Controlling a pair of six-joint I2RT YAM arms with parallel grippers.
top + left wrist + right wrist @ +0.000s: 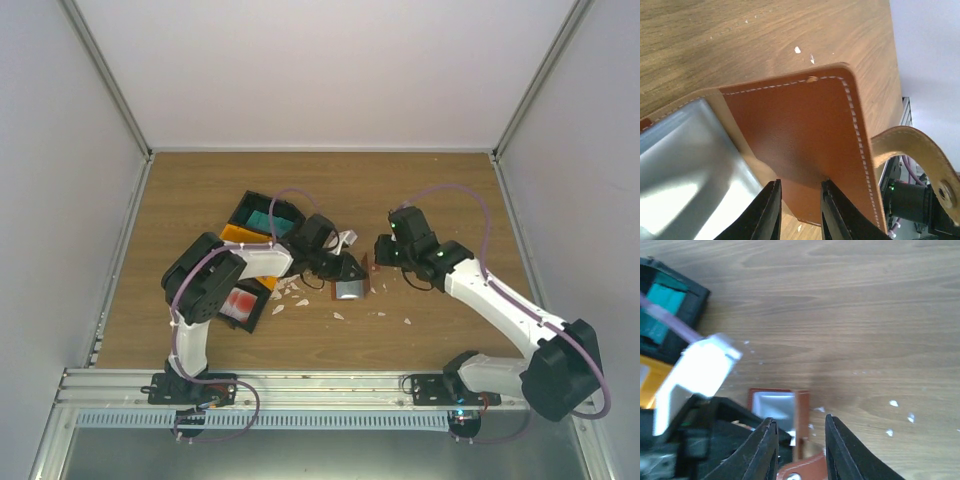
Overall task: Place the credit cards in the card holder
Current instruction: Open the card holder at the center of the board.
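The reddish-brown card holder (352,286) rests open on the table at the centre, its silvery inner face showing. My left gripper (338,268) is on it. In the left wrist view its jaws (801,187) stand a narrow gap apart with the card holder's leather flap (800,130) between the tips. My right gripper (383,250) is just right of the card holder (802,412), with its jaws (799,420) apart. The strap's snap end (805,472) lies between the finger bases. Teal credit cards (272,218) lie in a black bin, and red-and-white cards (240,302) lie in another.
The black bins (247,208) and a yellow bin (238,234) cluster left of centre, under the left arm. Small white scraps (338,316) are scattered on the wooden table in front of the card holder. White walls enclose the table on three sides.
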